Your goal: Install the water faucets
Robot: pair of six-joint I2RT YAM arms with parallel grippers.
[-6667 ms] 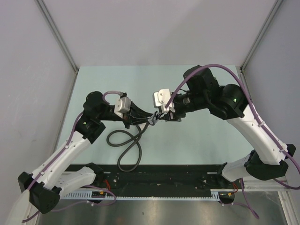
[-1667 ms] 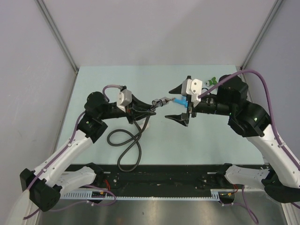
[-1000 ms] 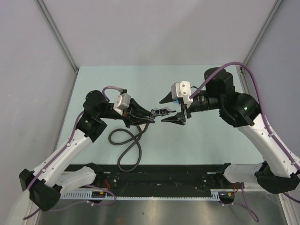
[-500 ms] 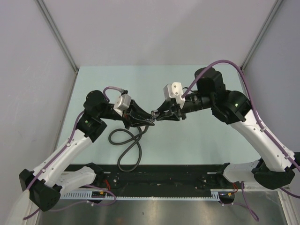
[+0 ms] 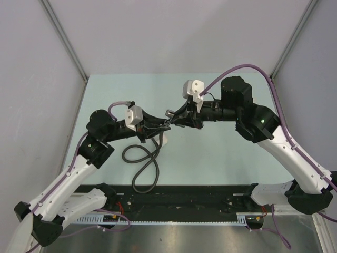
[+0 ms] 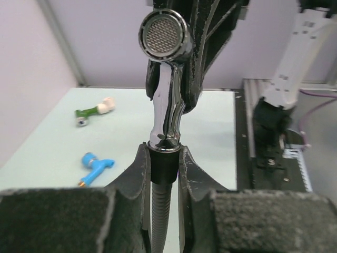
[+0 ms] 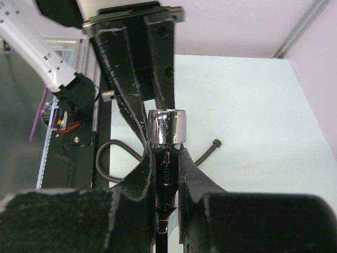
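The chrome faucet (image 6: 167, 105) stands upright out of the black collar at the end of the black hose (image 6: 161, 211); its round mesh head (image 6: 164, 36) is at the top. My left gripper (image 6: 162, 150) is shut on that hose collar. My right gripper (image 7: 166, 150) is shut on the faucet's body just below its chrome head (image 7: 166, 126). In the top view the two grippers, left (image 5: 159, 126) and right (image 5: 176, 119), meet tip to tip above the table's middle, with the faucet (image 5: 169, 113) between them. The hose (image 5: 140, 158) loops down onto the table.
A blue plastic tap (image 6: 95, 163) and a green and white fitting (image 6: 95, 109) lie on the pale green table (image 5: 131, 95); the right arm hides them in the top view. A white piece (image 5: 162, 140) lies under the left gripper. The hose's free end (image 7: 216, 143) rests on the table.
My right gripper was open to the right, came left and shut on the faucet. My left arm turned slightly, still holding the hose end.
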